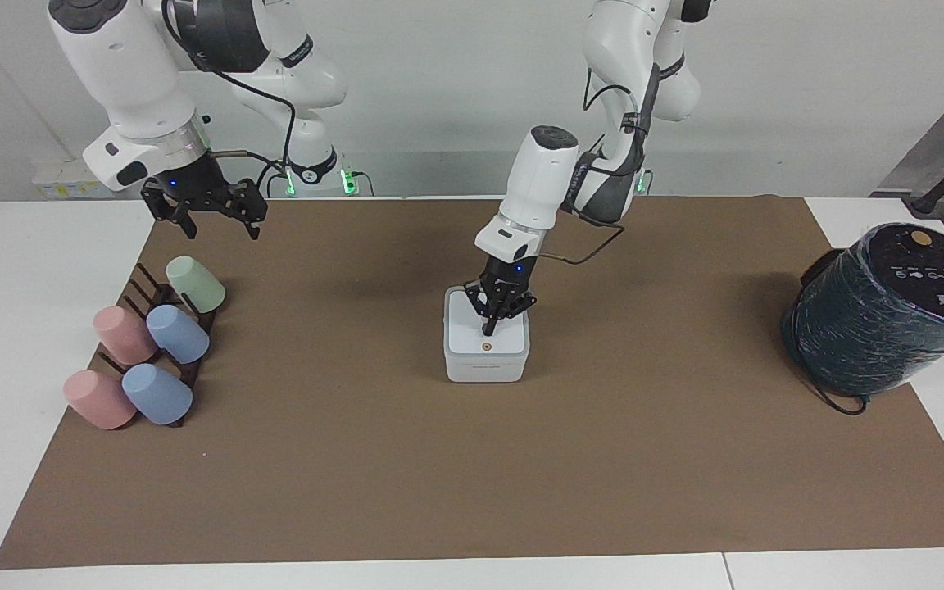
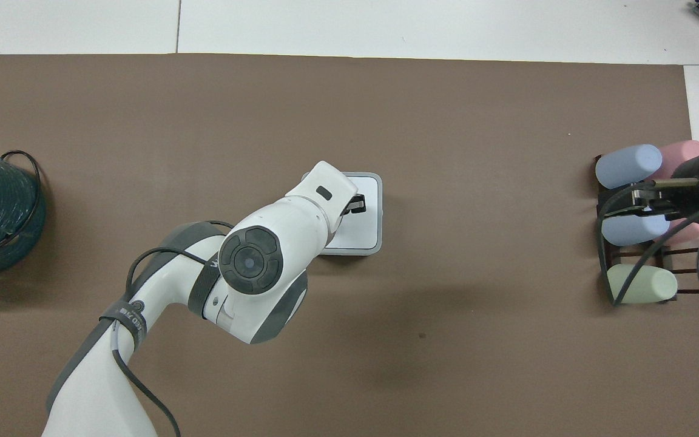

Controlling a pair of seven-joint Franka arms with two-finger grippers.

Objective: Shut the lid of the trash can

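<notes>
The white square trash can [image 1: 486, 370] stands mid-table on the brown mat. Its lid [image 1: 464, 332] lies flat on top, with the orange dot facing up near the edge farther from the robots. My left gripper [image 1: 488, 330] points down with its fingers together, and its tip rests on the lid close to the dot. In the overhead view the left arm covers part of the can [image 2: 378, 212], and the left gripper [image 2: 355, 204] shows over the lid [image 2: 364, 230]. My right gripper [image 1: 210, 220] waits open and empty in the air over the cup rack, and it also shows in the overhead view [image 2: 625, 206].
A dark rack [image 1: 162, 305] with several pastel cups lying on it sits at the right arm's end of the table. A large dark cylinder wrapped in film [image 1: 882, 307] with a black cable stands at the left arm's end.
</notes>
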